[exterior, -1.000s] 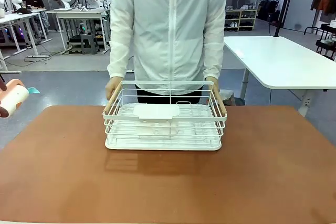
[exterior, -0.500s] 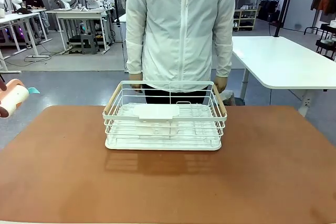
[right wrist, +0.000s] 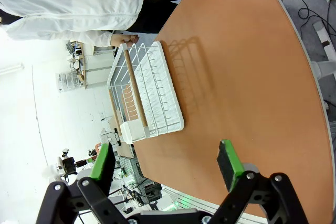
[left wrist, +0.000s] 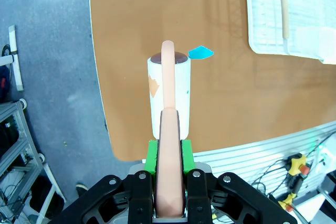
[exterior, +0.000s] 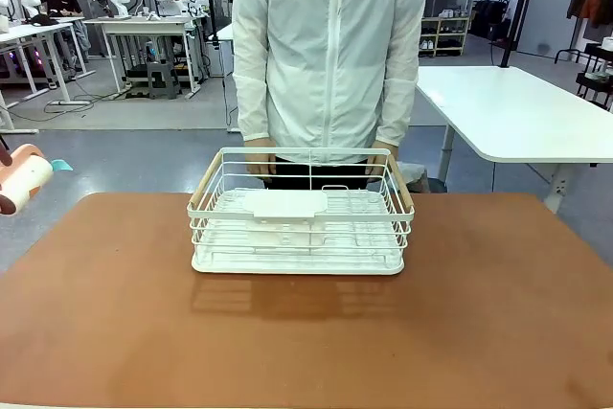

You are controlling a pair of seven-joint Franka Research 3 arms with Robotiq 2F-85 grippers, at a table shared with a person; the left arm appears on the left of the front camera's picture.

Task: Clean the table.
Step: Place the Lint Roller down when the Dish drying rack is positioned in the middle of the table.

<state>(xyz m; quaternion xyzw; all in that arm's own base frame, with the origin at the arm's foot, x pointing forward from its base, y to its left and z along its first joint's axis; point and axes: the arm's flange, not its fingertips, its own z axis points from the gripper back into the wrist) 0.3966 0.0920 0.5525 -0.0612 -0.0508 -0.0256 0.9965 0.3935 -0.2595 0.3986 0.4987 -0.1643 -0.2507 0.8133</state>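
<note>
— What are your fingers doing?

— My left gripper is clamping the peach-coloured handle of a lint roller, green pads pressed against both its sides. The roller's white drum is pointing away from me, hanging over the left edge of the table, with a small turquoise tab sticking out at its far end. From the front, the lint roller is peeking in at the left border, above the floor beside the table.

— And the right one?

— My right gripper is standing wide apart, holding nothing, hovering over the terracotta top.

— Where is the table in all this?

— It is lying beneath both of us, a broad reddish-brown surface. A white wire basket with wooden handles is sitting toward its far side, with a white tray-like piece inside it.

— And the person?

— The person in a white jacket is standing behind the basket, hands resting near its far rim.
</note>
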